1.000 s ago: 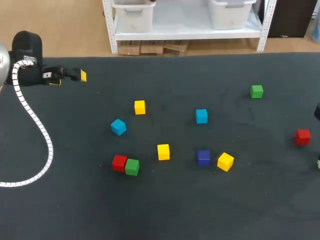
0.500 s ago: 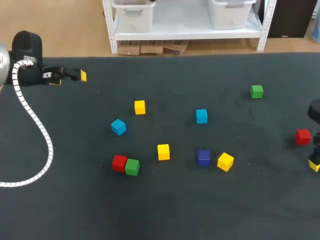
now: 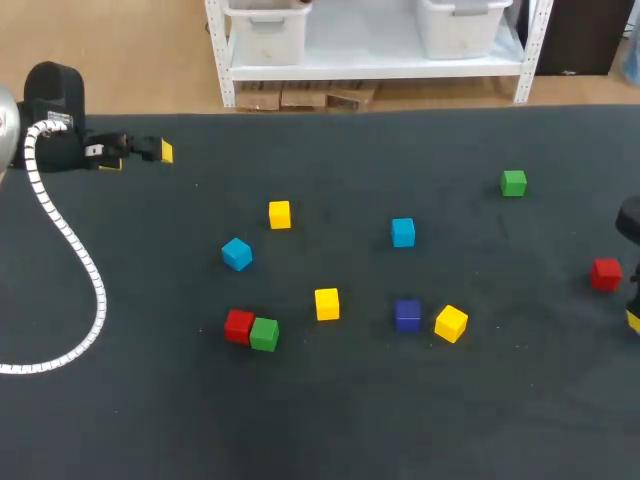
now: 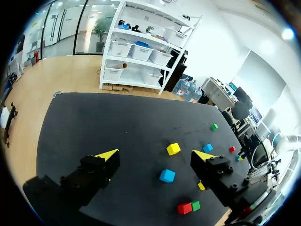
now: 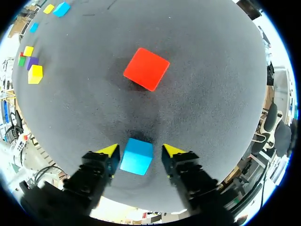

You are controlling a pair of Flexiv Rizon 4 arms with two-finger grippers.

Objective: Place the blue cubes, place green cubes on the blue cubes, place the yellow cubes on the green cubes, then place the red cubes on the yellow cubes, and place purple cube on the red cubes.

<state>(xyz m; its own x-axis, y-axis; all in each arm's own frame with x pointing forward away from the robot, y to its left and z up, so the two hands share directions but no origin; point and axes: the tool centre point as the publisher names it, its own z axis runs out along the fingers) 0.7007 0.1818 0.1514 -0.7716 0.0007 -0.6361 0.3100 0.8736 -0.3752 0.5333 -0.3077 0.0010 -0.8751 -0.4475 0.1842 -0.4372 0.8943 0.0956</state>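
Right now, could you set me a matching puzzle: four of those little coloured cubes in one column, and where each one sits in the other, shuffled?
Things
1. small dark purple cube
2. light blue cube closest to the right wrist camera
3. nearer green cube
4. farther green cube

Places
A. touching a small red cube
B. inside the open right end effector
C. standing alone, nothing close by
D. next to the turned yellow cube, not touching

Pairs: 1-D, 2-B, 3-A, 4-C
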